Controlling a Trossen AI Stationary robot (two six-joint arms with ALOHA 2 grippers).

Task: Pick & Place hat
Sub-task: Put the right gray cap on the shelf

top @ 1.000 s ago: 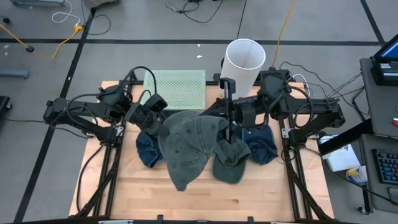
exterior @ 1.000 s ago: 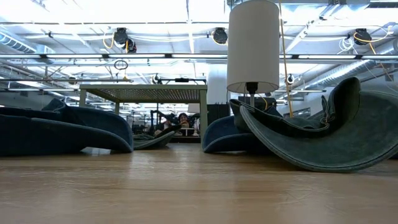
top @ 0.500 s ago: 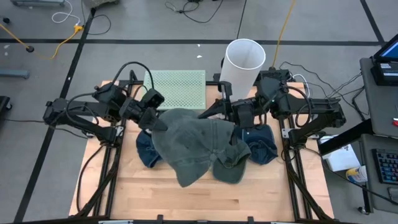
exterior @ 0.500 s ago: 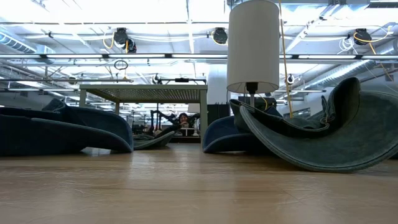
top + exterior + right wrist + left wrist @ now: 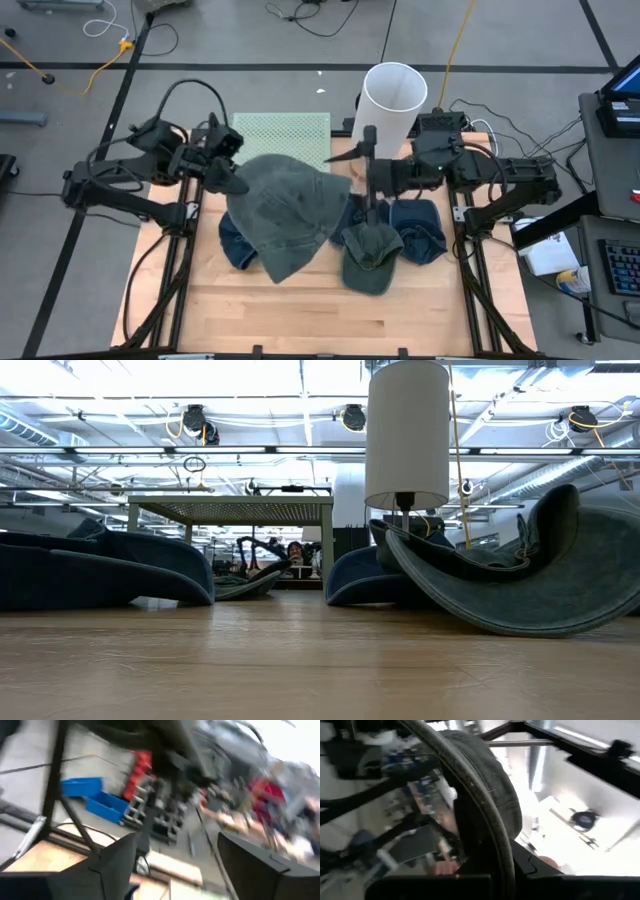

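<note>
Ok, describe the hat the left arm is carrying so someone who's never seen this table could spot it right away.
Start at the tall white cylinder at the table's far edge, then look toward the left arm. The grey-green hat hangs spread wide from the left gripper, high above a dark blue hat. It is the largest and palest hat, and the only one gripped.
</note>
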